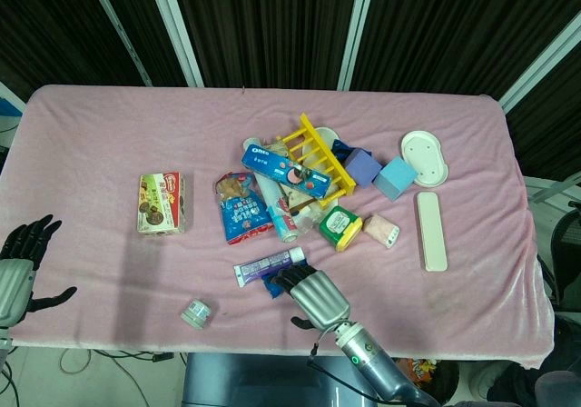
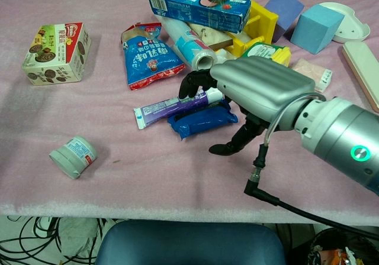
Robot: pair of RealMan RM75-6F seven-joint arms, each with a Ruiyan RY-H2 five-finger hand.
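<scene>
Hovering over the blue snack packet (image 2: 202,119), the right hand (image 2: 254,93) had its fingers apart and slightly curled, holding nothing; dark fingertips (image 2: 190,83) sat above the toothpaste tube (image 2: 176,106) just behind the packet. Judged as the reach stage, grasp not yet made. Next move would call for lowering and closing around the packet without dragging the tube touching it. Packet: glossy crinkled foil, flat oblong, lying near the front edge on the fuzzy pink cloth (image 2: 177,182). Tube: smooth, purple, white cap. Left hand (image 1: 20,260) hovered above the table's left edge, fingers spread, empty. Small round jar (image 2: 73,155) lay on its side, well apart.
</scene>
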